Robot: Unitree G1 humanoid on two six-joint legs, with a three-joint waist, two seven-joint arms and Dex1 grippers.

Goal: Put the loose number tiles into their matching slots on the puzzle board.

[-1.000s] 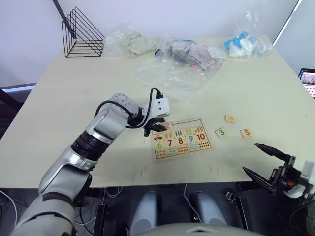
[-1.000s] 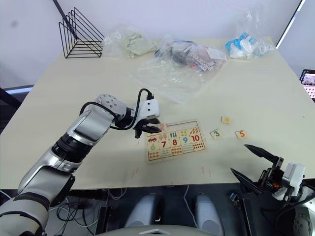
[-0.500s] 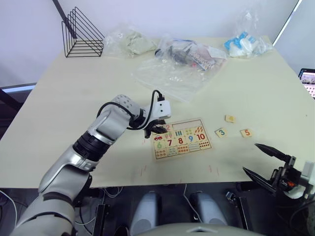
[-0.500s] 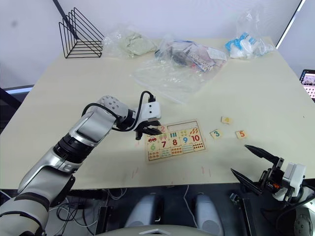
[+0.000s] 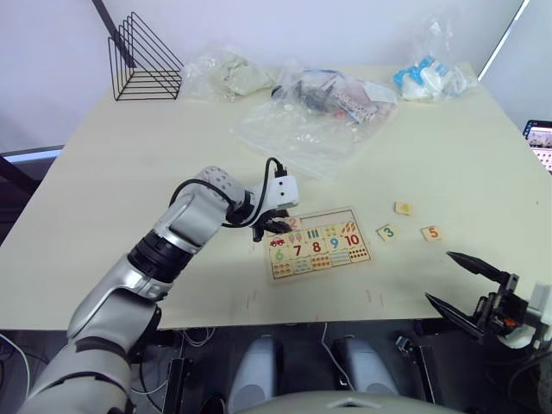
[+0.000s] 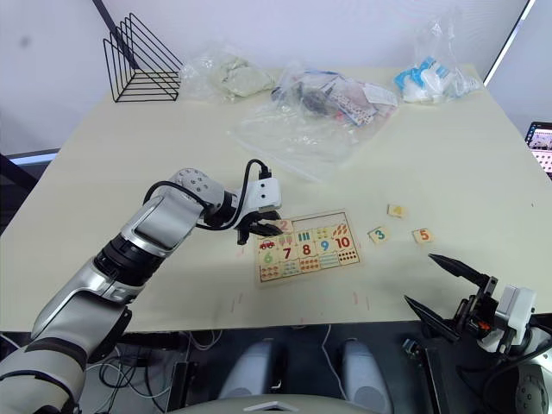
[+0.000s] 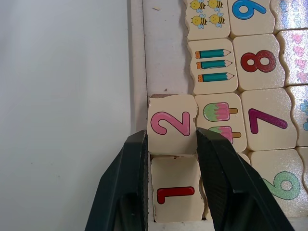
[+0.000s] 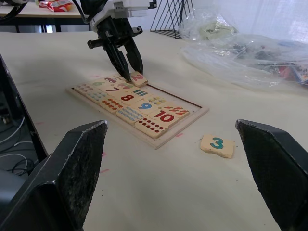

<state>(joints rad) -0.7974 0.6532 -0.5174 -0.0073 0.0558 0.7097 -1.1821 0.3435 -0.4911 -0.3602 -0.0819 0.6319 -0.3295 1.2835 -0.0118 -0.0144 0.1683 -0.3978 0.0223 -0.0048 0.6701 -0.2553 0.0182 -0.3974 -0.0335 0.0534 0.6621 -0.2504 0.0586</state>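
Note:
The puzzle board point(image 5: 321, 269) lies near the table's front middle. My left gripper point(image 7: 171, 137) is at the board's top left corner, shut on the pink 2 tile point(image 7: 171, 124), which sits tilted over the second slot. The red 1 tile point(image 7: 175, 195) lies in the first slot. The other top row slots point(image 7: 163, 48) are bare. To the right of the board lie three loose number tiles: the 3 point(image 5: 387, 232), the 5 point(image 5: 431, 233) and the 4 point(image 5: 403, 208). My right gripper point(image 5: 438, 276) hangs open off the table's front right edge, holding nothing.
Clear plastic bags point(image 5: 319, 108) with small items lie across the back middle. A black wire rack point(image 5: 142, 60) stands at the back left, and another bag point(image 5: 427, 78) at the back right. The table's front edge point(image 5: 259, 323) runs just below the board.
My left gripper has lowered slightly onto the board's top left corner with the 2 tile. The right arm and the three loose tiles have not moved.

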